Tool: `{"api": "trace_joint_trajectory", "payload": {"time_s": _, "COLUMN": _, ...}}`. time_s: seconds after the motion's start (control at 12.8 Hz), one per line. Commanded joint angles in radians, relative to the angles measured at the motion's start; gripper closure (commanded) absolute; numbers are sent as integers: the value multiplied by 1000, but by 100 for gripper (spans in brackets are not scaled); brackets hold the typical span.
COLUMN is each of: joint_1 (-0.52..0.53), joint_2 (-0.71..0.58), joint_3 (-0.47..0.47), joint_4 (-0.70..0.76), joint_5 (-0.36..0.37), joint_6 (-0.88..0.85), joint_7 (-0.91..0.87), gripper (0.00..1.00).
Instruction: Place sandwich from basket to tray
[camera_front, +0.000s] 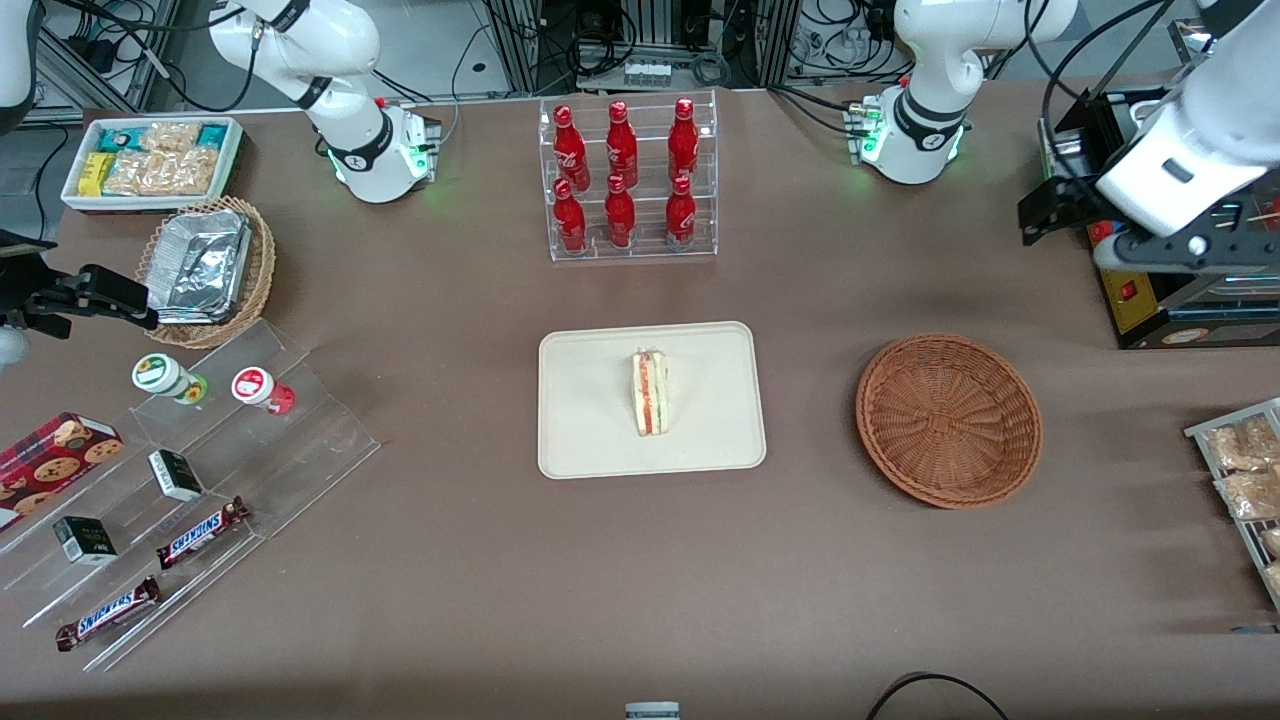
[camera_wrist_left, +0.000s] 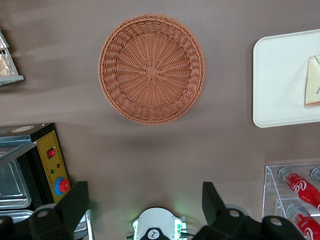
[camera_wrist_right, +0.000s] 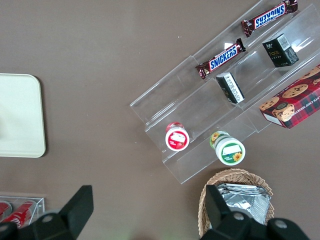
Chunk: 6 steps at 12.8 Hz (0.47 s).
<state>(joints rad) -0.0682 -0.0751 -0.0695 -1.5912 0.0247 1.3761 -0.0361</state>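
One small triangular sandwich (camera_front: 649, 393) of pale white bread, with a red-orange and green filling stripe along its cut edge, lies near the middle of the single flat cream-beige rectangular tray (camera_front: 585, 440) with rounded corners. The one round reddish-brown woven wicker basket (camera_front: 949, 419) sits well apart from the tray, toward the working arm's end of the table, and holds nothing. The left arm's black two-finger gripper (camera_wrist_left: 145, 202) hangs high above the brown table (camera_front: 470, 560) near the black appliance (camera_front: 1150, 300) with a yellow panel, its two fingers (camera_wrist_left: 76, 202) spread wide apart with nothing between them. Farther from the front camera than the tray, a clear acrylic rack (camera_front: 630, 180) carries six red bottles in two rows of three. Toward the parked arm's end, a clear stepped display (camera_front: 200, 480) holds two Snickers bars (camera_front: 203, 532), two small dark boxes (camera_front: 175, 474) and two round-lidded jars (camera_front: 165, 376), with one red cookie box (camera_front: 55, 455) beside it. One lighter tan wicker basket (camera_front: 262, 262) there holds silver foil trays, and one white bin (camera_front: 230, 165) holds snack packets.
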Motion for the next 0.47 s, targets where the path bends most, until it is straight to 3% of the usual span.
{"api": "trace_joint_trajectory", "payload": {"time_s": 0.0, "joint_1": -16, "joint_2": -38, "joint_3": 27, "joint_4": -29, "joint_5": -14, "joint_6": 8, "joint_7": 41, "gripper": 0}}
{"api": "trace_joint_trajectory", "payload": {"time_s": 0.39, "joint_1": -13, "joint_2": 37, "joint_3": 19, "joint_4": 75, "joint_5": -14, "joint_6": 11, "joint_7": 44, "gripper": 0}}
